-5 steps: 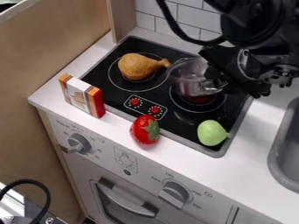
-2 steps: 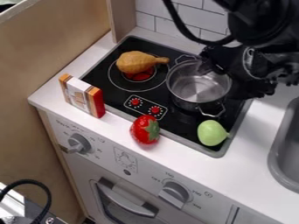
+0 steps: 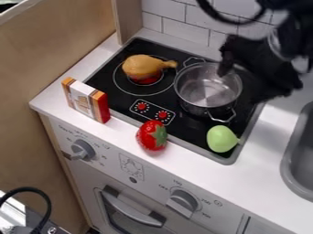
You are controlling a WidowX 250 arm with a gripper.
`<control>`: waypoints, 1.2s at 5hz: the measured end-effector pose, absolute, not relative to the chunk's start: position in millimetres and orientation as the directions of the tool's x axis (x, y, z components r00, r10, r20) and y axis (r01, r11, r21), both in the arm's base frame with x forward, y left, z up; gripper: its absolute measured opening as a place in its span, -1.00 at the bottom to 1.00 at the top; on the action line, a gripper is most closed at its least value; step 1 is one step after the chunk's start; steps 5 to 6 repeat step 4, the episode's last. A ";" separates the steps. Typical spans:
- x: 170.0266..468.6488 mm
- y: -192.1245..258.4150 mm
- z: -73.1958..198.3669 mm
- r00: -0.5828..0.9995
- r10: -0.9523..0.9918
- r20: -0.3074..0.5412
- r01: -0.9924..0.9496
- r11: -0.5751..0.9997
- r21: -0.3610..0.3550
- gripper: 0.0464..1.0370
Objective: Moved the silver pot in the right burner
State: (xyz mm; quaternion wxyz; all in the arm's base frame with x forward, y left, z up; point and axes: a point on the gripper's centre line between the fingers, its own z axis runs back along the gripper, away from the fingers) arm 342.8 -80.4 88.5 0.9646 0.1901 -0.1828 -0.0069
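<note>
No longer tips the silver pot (image 3: 206,91), now level on the cooktop (image 3: 189,130) near its right edge; draws the claw (image 3: 241,75) away (placement likely done), cannot tell whether released or clenched.

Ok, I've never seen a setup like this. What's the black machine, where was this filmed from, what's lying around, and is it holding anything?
The machine is a robot arm, ending in a black gripper, its "hand". A fixed camera looks down at a slant on this toy kitchen. A silver pot stands at the right of the stove, and a toy drumstick is on the left burner. Near the front are a red strawberry-like toy and a green pear-shaped one; a box stands to the left. The gripper overlaps the pot's rim here, so I can't tell whether they touch.
</note>
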 end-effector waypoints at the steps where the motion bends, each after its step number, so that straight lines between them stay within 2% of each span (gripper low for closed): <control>1: 340.3 -63.5 94.1 0.956 -0.037 0.291 -0.060 0.947 0.316 0.93; 2: 337.9 -47.3 93.2 0.971 -0.016 0.240 -0.055 0.956 0.288 0.93; 4: 334.3 -16.2 108.7 0.980 -0.027 0.198 -0.016 0.976 0.215 0.93; 6: 334.3 -16.2 108.7 0.980 -0.027 0.198 -0.016 0.976 0.215 0.93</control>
